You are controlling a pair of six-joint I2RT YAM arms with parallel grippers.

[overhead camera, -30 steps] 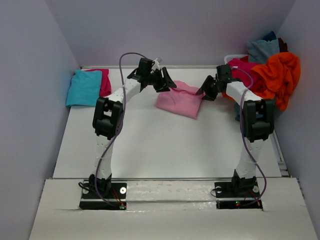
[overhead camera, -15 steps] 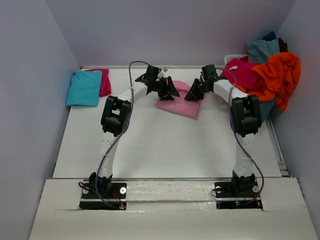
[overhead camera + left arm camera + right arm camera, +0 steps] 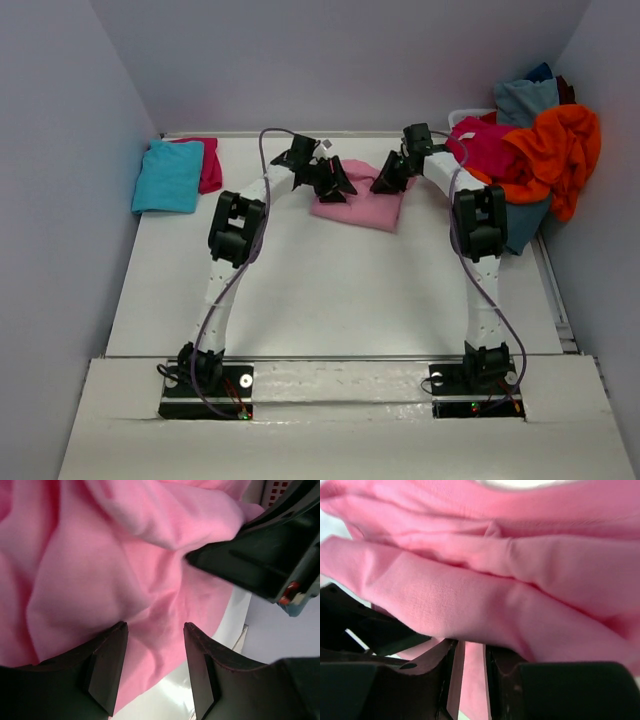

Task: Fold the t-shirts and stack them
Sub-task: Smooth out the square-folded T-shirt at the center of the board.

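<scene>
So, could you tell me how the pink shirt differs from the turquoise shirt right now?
Place: the pink shirt lies mid-table; the turquoise shirt sits in the far left corner.
Shape: the pink shirt is rumpled; the turquoise shirt is a neat flat rectangle.
Handling: the left gripper stands open over the pink shirt and the right gripper is slightly open at a fold of it; no gripper is near the turquoise shirt.
Shared: plain cloth, on the table.

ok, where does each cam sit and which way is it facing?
Top external: above and behind the bases, looking down on the table; left arm and right arm show whole.
Left wrist: looks along its open left end effector onto the light pink t-shirt.
Right wrist: close up, right end effector slightly open at a fold of that shirt.
Shared: all three show the pink shirt.
</scene>
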